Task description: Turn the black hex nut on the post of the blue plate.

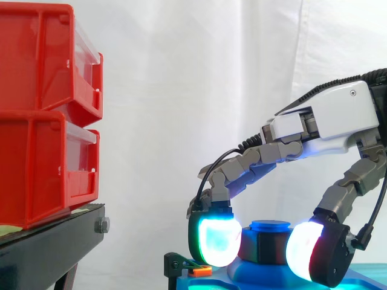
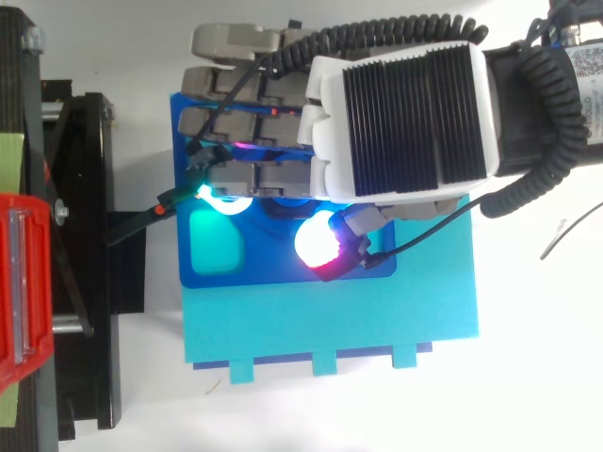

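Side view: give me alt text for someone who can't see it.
The hand reaches in from the right, its glowing fingertips curled down on either side of the black hex nut on the blue plate. Two stacked red bins sit on a black stand at left.

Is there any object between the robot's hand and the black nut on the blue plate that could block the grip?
Nothing visible does. In the side view the hand curls down over the black nut on the blue plate, a glowing fingertip close on each side, with no object between.
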`<state>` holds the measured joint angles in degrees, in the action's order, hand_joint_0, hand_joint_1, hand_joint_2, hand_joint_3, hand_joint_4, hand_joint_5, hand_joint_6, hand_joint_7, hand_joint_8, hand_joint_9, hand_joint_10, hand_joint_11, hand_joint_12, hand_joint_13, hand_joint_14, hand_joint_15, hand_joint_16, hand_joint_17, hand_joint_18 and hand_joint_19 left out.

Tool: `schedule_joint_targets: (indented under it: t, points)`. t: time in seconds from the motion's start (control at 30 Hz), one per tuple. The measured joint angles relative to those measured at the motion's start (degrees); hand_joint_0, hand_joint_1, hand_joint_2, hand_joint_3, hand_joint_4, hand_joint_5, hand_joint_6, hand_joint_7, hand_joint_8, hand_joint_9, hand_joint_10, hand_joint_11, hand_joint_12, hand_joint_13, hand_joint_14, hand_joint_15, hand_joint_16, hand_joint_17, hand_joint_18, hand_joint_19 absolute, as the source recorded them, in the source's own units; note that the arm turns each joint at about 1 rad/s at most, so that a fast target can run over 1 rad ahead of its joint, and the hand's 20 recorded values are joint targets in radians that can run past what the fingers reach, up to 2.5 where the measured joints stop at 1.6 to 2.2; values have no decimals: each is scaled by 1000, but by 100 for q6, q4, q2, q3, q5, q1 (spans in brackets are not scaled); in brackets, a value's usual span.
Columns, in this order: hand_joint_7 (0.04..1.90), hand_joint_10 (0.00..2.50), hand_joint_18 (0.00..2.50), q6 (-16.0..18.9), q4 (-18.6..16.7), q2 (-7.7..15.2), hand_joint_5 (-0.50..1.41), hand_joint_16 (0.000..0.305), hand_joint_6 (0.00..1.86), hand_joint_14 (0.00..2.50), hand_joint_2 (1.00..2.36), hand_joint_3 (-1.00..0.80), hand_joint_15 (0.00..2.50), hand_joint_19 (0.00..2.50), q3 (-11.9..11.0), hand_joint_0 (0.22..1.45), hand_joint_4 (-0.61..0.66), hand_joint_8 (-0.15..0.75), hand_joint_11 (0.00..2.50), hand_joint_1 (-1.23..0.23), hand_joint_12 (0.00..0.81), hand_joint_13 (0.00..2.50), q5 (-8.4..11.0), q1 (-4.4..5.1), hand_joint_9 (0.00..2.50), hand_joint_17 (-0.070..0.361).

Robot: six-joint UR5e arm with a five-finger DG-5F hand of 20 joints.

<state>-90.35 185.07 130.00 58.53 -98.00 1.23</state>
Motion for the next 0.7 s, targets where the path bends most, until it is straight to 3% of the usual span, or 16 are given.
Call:
schedule_joint_targets:
  t: [0.23, 0.43, 0.7]
  points:
    - [1106, 0, 134, 0, 8, 2, -181, 50, 501, 0, 1000, -500, 0, 109, 2, 479, 257, 290, 2, -736, 384, 207, 0, 0, 393, 112]
    - [1021, 0, 77, 10, 17, -3, -208, 53, 502, 0, 1000, -500, 0, 147, -16, 440, 254, 292, 23, -677, 400, 168, 5, 36, 343, 120]
    - [962, 0, 56, 213, 233, -12, -216, 55, 502, 0, 1000, -500, 0, 140, -453, 430, 247, 295, 17, -659, 407, 151, 9, 54, 332, 124]
